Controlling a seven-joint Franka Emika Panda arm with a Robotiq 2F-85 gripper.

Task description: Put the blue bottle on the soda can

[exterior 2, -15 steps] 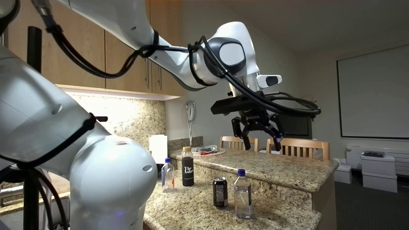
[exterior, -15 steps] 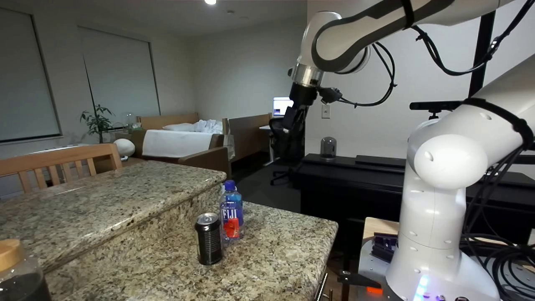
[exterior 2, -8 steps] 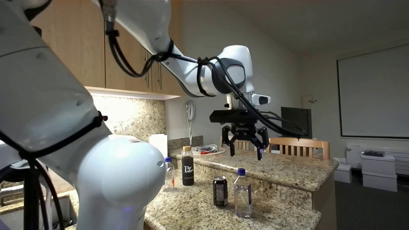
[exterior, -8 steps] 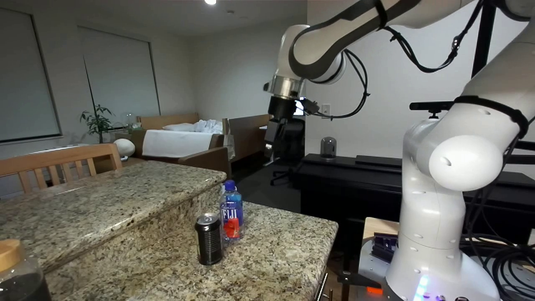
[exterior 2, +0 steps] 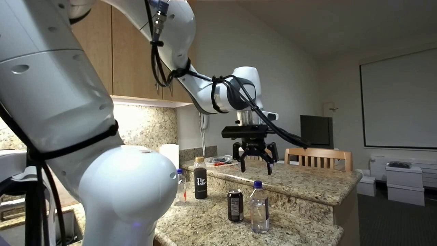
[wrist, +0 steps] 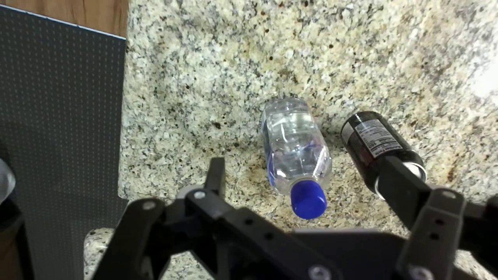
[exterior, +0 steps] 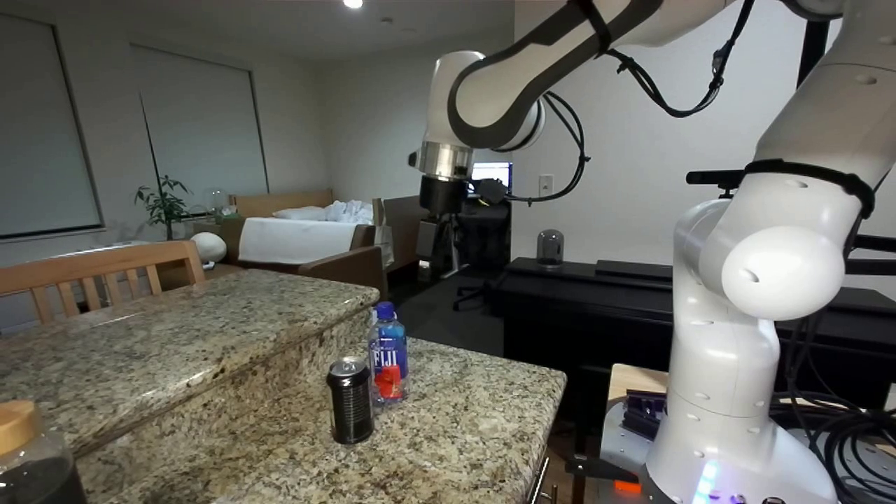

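Observation:
The blue bottle, a clear bottle with a blue cap and a blue-and-red label, stands upright on the granite counter in both exterior views (exterior: 389, 357) (exterior 2: 259, 212). The black soda can (exterior: 350, 402) stands upright close beside it and also shows in an exterior view (exterior 2: 235, 206). My gripper (exterior 2: 256, 168) is open and empty, in the air above the bottle's cap. In the wrist view the open gripper (wrist: 302, 167) has the bottle (wrist: 297, 151) framed between its fingers, below them. The right finger covers part of the can's top (wrist: 373, 138).
A raised granite ledge (exterior 2: 283, 176) runs along behind the bottle and can. A dark bottle with a wooden cap (exterior 2: 200, 179) and another blue-capped bottle (exterior 2: 181, 188) stand farther along the counter. The counter's open edge (wrist: 122, 116) shows in the wrist view.
The arm has swung over the counter and lowered, bringing the open gripper down and to the left in both exterior views. The bottle and can have not moved.

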